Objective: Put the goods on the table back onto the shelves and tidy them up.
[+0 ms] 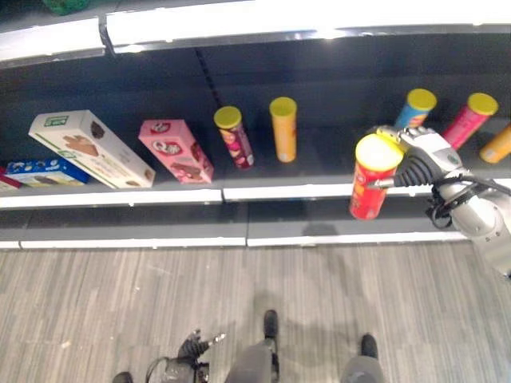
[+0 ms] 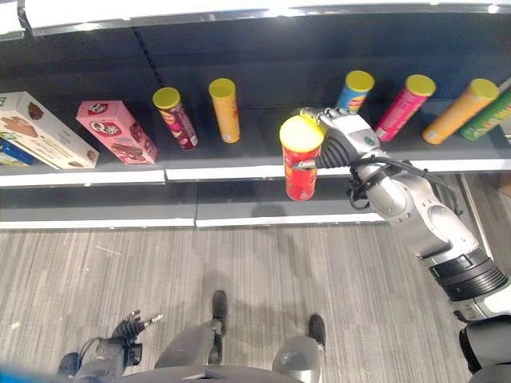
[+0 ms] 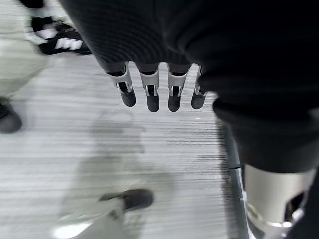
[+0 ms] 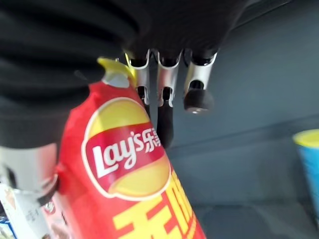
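Your right hand (image 2: 339, 140), right of centre in the head view, grips a red chip canister (image 2: 301, 159) with a yellow lid, held in front of the shelf (image 2: 239, 171) edge. Your left hand (image 2: 128, 329) hangs lower left, fingers relaxed.

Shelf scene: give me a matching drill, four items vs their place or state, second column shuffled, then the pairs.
Items:
1. red can
2. pink box
3. left hand
4. orange can

Places or states:
A. lying on the shelf between the white box and the dark red can
B. hanging low over the floor, fingers relaxed, holding nothing
C. held in the right hand in front of the shelf edge
D. on the shelf, next to the dark red can, on its right

Pairs: 1-C, 2-A, 3-B, 4-D
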Controlling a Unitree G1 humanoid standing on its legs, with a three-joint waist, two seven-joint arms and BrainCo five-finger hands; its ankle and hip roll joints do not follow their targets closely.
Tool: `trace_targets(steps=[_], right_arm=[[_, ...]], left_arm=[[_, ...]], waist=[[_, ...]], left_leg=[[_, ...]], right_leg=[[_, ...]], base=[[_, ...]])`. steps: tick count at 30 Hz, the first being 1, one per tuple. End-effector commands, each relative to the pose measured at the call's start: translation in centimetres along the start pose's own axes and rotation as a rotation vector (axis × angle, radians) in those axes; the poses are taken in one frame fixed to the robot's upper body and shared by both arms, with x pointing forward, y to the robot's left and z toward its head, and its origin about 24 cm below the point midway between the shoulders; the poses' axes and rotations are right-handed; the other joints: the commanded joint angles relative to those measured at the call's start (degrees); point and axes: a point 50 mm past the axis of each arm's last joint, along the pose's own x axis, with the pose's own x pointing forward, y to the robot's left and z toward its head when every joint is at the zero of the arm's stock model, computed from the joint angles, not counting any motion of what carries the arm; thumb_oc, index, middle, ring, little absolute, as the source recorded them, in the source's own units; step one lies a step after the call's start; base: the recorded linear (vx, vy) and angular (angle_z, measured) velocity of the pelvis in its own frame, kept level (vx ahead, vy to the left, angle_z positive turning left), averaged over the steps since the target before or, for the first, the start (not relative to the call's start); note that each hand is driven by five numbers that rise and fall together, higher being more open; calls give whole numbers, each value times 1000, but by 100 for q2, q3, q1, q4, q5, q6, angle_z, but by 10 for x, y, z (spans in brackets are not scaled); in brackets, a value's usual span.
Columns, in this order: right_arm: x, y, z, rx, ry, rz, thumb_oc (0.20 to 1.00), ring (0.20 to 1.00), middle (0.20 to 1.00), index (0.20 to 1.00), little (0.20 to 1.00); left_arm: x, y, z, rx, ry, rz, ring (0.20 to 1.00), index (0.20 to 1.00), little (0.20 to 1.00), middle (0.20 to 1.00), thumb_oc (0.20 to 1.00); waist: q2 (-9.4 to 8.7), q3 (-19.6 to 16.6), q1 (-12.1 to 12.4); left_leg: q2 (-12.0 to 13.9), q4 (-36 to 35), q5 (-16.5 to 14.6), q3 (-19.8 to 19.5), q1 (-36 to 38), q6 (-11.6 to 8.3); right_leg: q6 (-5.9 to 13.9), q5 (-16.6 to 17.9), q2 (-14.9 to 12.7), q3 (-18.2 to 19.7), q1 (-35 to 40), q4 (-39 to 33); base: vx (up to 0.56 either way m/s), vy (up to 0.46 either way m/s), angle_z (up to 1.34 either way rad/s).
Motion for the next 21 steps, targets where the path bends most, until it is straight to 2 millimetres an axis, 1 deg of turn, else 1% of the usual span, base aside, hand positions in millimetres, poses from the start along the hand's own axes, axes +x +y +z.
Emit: trace_targets(steps=[1, 3, 4, 5, 6, 7, 8, 9, 10, 11, 14, 15, 16, 17, 18, 20, 21], right_arm=[[17, -28, 7, -74, -50, -95, 200, 200, 200, 200, 200], [20, -28, 8, -65, -56, -105, 200, 200, 200, 200, 200], [20, -28, 8, -66, -58, -102, 200, 200, 200, 200, 200], [20, -29, 7, -66, -50, -102, 200, 200, 200, 200, 200], [20, -29, 7, -66, -50, -101, 200, 200, 200, 200, 200], [20, -29, 7, -58, -47, -104, 200, 200, 200, 200, 200], [19, -30, 6, -54, -42, -111, 200, 200, 200, 200, 200], [18, -31, 3, -46, -31, -121, 200, 200, 200, 200, 200], [18, -31, 3, -46, -31, -121, 200, 200, 200, 200, 200], [14, -32, 0, -47, -14, -128, 200, 200, 200, 200, 200], [6, -18, -2, 16, 12, -125, 200, 200, 200, 200, 200], [6, -18, -2, 16, 12, -125, 200, 200, 200, 200, 200], [2, -8, -3, 50, 28, -114, 200, 200, 200, 200, 200], [0, -3, -3, 61, 36, -110, 200, 200, 200, 200, 200], [0, -3, -3, 61, 37, -110, 200, 200, 200, 200, 200], [0, 7, -2, 92, 52, -116, 200, 200, 200, 200, 200], [0, 8, -2, 92, 52, -116, 200, 200, 200, 200, 200]], left_arm=[[-4, 0, -18, 30, 46, 3, 1000, 1000, 1000, 1000, 1000], [-3, 2, -13, 29, 29, 11, 1000, 1000, 1000, 1000, 1000], [-3, 2, -12, 26, 27, 8, 1000, 1000, 1000, 1000, 1000], [-2, 2, -10, 20, 24, 7, 1000, 1000, 1000, 1000, 1000], [-2, 2, -10, 20, 24, 7, 1000, 1000, 1000, 1000, 1000], [-2, 1, -9, 22, 19, 2, 1000, 1000, 1000, 1000, 1000], [-1, 0, -7, 22, 14, 1, 1000, 1000, 1000, 1000, 1000], [0, -1, -3, 32, 4, -3, 1000, 1000, 1000, 1000, 1000], [0, -1, -3, 32, 4, -3, 1000, 1000, 1000, 1000, 1000], [-1, 1, -2, 34, -2, -5, 1000, 1000, 1000, 1000, 1000], [-2, -3, -9, 29, 19, -1, 1000, 1000, 1000, 1000, 1000], [-2, -3, -9, 30, 19, 0, 1000, 1000, 1000, 1000, 1000], [-3, -4, -12, 19, 27, 3, 1000, 1000, 1000, 1000, 1000], [-3, -5, -13, 21, 30, 4, 1000, 1000, 1000, 1000, 1000], [-3, -4, -13, 21, 30, 4, 1000, 1000, 1000, 1000, 1000], [-5, -8, -18, 20, 42, -2, 1000, 1000, 1000, 1000, 1000], [-5, -8, -18, 19, 43, -1, 1000, 1000, 1000, 1000, 1000]], waist=[[48, -408, 11], [30, -371, 14], [33, -363, -7], [68, -338, -34], [75, -334, -39], [106, -291, -75], [125, -237, -122], [151, -108, -207], [157, -97, -205], [129, -32, -253], [134, -74, -231], [133, -77, -230], [181, -93, -228], [207, -92, -221], [207, -93, -223], [292, -100, -206], [291, -100, -212]], left_leg=[[422, -253, -133, 136, -108, -450], [392, -253, -218, 191, -51, -410], [393, -253, -257, 176, -10, -398], [393, -253, -299, 161, 24, -395], [400, -253, -305, 154, 30, -400], [405, -253, -304, 151, 46, -403], [391, -253, -298, 121, 55, -394], [370, -253, -316, 57, 113, -405], [378, -253, -325, 56, 127, -408], [319, -253, -323, 2, 219, -408], [305, -253, -349, 8, 277, -424], [306, -253, -350, 5, 277, -424], [322, -253, -379, 1, 283, -438], [332, -253, -378, -16, 282, -447], [333, -253, -379, -20, 283, -448], [355, -253, -361, -41, 282, -473], [355, -253, -361, -45, 283, -474]], right_leg=[[104, -487, 315, 11, -87, 1060], [77, -320, 257, -191, -200, 1167], [38, -348, 325, -211, -234, 1086], [-1, -545, 517, -216, -381, 830], [-6, -549, 524, -226, -369, 826], [-35, -652, 656, -190, -515, 661], [-46, -708, 790, -102, -700, 482], [-40, -681, 981, 80, -948, 107], [-42, -680, 988, 76, -928, 97], [-22, -705, 1002, 131, -830, -83], [-55, -694, 971, 127, -697, -91], [-56, -691, 971, 122, -692, -98], [-77, -682, 958, 55, -637, -183], [-88, -681, 957, 10, -598, -232], [-88, -679, 958, 4, -591, -239], [-113, -691, 946, -69, -487, -326], [-113, -691, 946, -73, -483, -328]], base=[[99, 155, -6], [79, 64, -23], [139, 45, -27], [109, 23, -17], [85, 12, -18], [30, -9, -5], [43, -31, 13], [28, -34, 24], [37, -47, 29], [40, -34, 15], [44, -102, 40], [34, -108, 10], [37, -113, 3], [37, -114, 11], [21, -61, 11], [33, -80, 9], [29, -79, 8]])
